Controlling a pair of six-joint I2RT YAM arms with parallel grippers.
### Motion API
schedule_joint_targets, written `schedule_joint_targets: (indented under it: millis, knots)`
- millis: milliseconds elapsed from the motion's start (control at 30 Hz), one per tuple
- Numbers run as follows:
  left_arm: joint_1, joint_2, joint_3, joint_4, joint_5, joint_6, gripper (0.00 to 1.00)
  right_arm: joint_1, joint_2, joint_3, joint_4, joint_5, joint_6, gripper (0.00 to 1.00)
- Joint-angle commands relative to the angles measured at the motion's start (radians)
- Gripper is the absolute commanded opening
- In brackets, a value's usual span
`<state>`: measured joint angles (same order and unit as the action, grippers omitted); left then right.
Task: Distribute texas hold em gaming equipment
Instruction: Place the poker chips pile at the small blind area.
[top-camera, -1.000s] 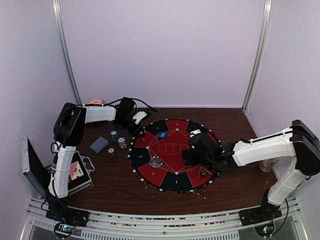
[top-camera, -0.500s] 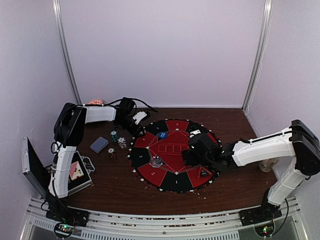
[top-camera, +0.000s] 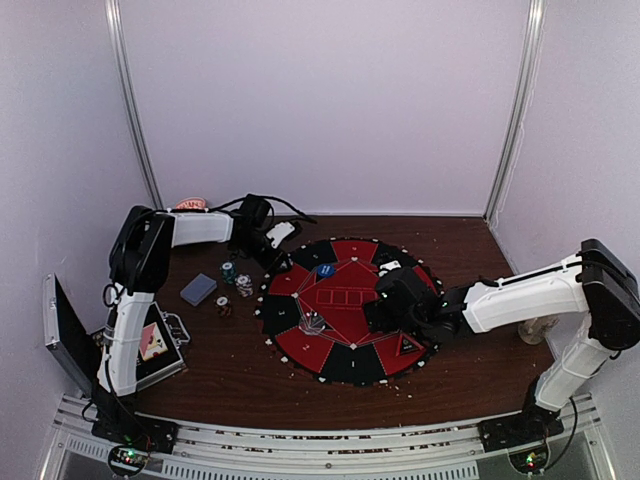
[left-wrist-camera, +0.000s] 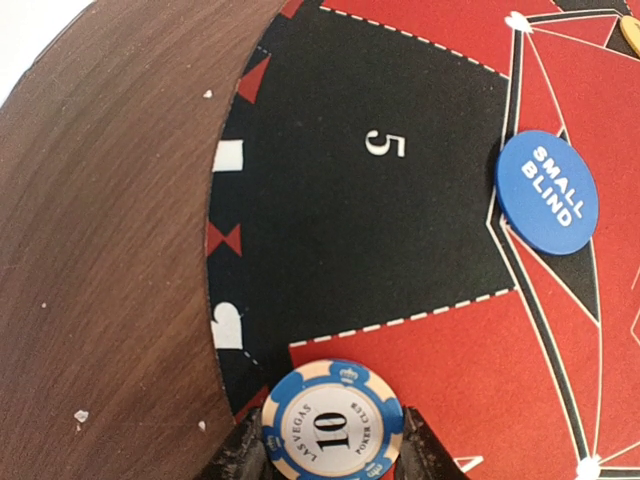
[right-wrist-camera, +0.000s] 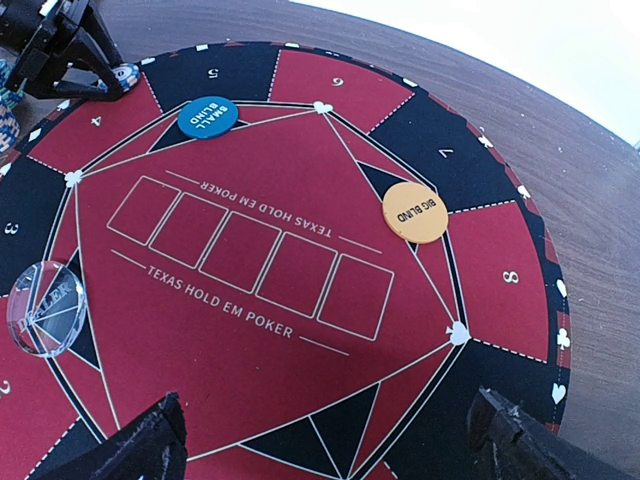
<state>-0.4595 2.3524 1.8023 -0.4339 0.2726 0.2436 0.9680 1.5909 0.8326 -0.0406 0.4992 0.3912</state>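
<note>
While the blue button (left-wrist-camera: 546, 192), orange button (right-wrist-camera: 414, 212) and clear dealer puck (right-wrist-camera: 47, 305) already lie on the round felt mat (top-camera: 345, 300), my left pincer (left-wrist-camera: 333, 455) is clamped on a blue striped chip (left-wrist-camera: 333, 415) at the mat's rim. My right pincer (right-wrist-camera: 325, 450) hangs spread and empty. I judge the chip pile (top-camera: 236, 278) and flat card deck (top-camera: 198, 289) on the wooden desk (top-camera: 470, 250) remain.

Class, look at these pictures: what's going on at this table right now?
The left pincer is shut on a blue-and-white 10 poker chip, holding it at the rim of the round Texas Hold'em mat near seat 5. The right pincer hangs open above the mat, holding nothing. The small blind button, big blind button and clear dealer button lie on the mat. A card deck and more chips sit on the table beside it.
</note>
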Motion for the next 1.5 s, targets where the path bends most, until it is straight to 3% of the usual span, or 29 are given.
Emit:
schedule_joint_targets:
  millis: [0, 467, 867, 1100, 1267, 1467]
  knots:
    - [-0.013, 0.040, 0.029, 0.029, 0.011, 0.001, 0.33, -0.004, 0.005, 0.017, -0.002, 0.022, -0.005, 1.00]
    - [-0.015, 0.051, 0.040, 0.028, -0.013, 0.010, 0.36, -0.003, 0.007, 0.018, -0.004, 0.019, -0.004, 1.00]
    - [-0.016, 0.022, 0.013, 0.024, -0.029, 0.012, 0.72, -0.004, -0.002, 0.015, -0.007, 0.020, -0.006, 1.00]
    - [-0.015, -0.024, 0.011, 0.016, -0.007, 0.012, 0.78, -0.004, -0.008, 0.014, -0.008, 0.019, -0.004, 1.00]
    - [-0.013, -0.127, -0.023, 0.014, -0.012, 0.023, 0.96, -0.004, -0.016, 0.011, -0.008, 0.018, -0.005, 1.00]
    - [0.005, -0.315, -0.129, 0.004, -0.046, 0.045, 0.98, -0.004, -0.023, 0.009, -0.012, 0.002, -0.005, 1.00]
